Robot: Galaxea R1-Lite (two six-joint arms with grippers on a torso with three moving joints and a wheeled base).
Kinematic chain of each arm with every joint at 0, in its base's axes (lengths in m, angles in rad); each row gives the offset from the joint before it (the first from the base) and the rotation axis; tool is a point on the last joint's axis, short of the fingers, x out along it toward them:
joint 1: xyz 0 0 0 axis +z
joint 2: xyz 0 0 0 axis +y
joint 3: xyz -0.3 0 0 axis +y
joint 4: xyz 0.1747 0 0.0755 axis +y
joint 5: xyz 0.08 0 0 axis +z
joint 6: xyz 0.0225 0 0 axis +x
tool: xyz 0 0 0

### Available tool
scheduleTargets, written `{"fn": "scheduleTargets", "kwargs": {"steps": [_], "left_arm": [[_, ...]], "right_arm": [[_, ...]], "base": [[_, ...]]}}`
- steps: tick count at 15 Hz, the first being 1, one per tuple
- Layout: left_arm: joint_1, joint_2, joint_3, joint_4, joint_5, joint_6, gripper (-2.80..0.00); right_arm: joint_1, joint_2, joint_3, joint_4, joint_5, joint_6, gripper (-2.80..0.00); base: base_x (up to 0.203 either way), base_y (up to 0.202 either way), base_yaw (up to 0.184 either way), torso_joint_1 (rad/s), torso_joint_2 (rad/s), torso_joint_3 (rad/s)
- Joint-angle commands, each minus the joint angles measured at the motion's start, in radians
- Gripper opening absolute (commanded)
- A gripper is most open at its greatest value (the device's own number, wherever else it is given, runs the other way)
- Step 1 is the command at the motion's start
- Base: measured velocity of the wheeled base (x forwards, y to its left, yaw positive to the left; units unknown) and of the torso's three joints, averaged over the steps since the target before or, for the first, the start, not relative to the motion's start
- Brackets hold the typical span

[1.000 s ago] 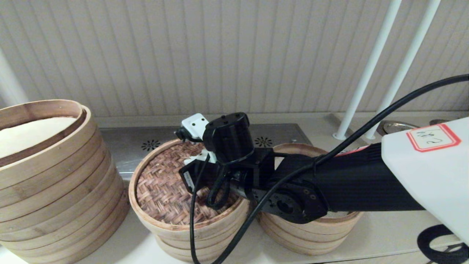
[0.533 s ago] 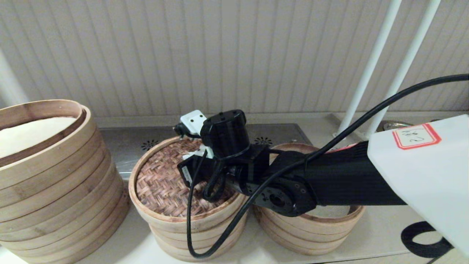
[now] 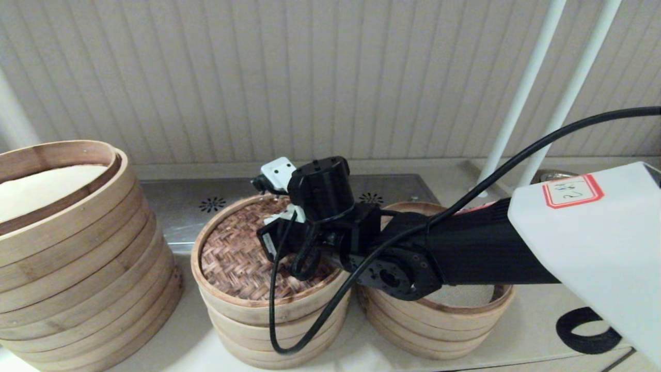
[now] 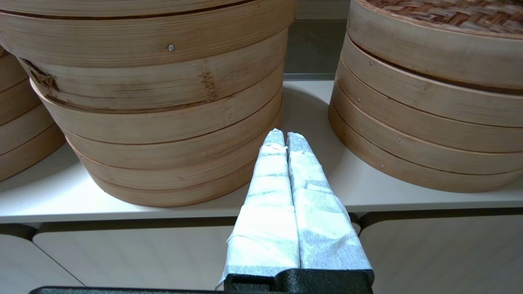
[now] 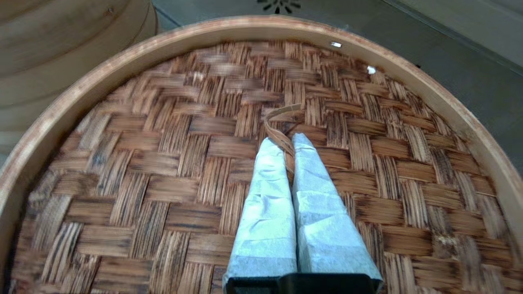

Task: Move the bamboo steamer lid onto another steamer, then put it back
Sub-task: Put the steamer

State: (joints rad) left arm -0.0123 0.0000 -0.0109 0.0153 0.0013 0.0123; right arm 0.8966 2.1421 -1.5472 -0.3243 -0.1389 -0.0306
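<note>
The bamboo steamer lid (image 3: 235,258), dark herringbone weave in a pale hoop, lies on top of the middle stack of bamboo rings (image 3: 268,341). My right gripper (image 5: 286,141) is over the lid's middle, shut on the thin bamboo loop handle (image 5: 282,118) that rises from the weave. In the head view the black wrist hides its fingers. The other steamer (image 3: 444,323), with a grey-beige cloth liner (image 3: 465,297), stands just right of the middle stack, partly under my right arm. My left gripper (image 4: 285,134) is shut and empty, low in front of the counter edge.
A much larger tall bamboo stack (image 3: 77,258) stands at the left, close to the middle stack. A steel panel with vent holes (image 3: 211,204) lies behind the steamers. Two white poles (image 3: 516,98) rise at the back right. The counter's front edge (image 4: 122,212) runs just ahead of my left gripper.
The lid has come down and shifted slightly right with my right gripper; more rings of the middle stack show beneath it. My right arm has come a little farther into the head view.
</note>
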Motion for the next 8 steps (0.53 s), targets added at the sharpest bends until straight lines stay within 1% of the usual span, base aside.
{"fn": "scheduleTargets", "kwargs": {"steps": [1, 8], "left_arm": [[0.000, 0.002, 0.000, 0.000, 0.000, 0.000, -2.80], [0.000, 0.002, 0.000, 0.000, 0.000, 0.000, -2.80]], "right_arm": [[0.001, -0.001, 0.007, -0.002, -0.001, 0.000, -2.80], [0.002, -0.001, 0.013, -0.004, -0.002, 0.000, -2.80]], "base": [[0.000, 0.000, 0.000, 0.000, 0.00, 0.000], [0.000, 0.000, 0.000, 0.000, 0.00, 0.000]]}}
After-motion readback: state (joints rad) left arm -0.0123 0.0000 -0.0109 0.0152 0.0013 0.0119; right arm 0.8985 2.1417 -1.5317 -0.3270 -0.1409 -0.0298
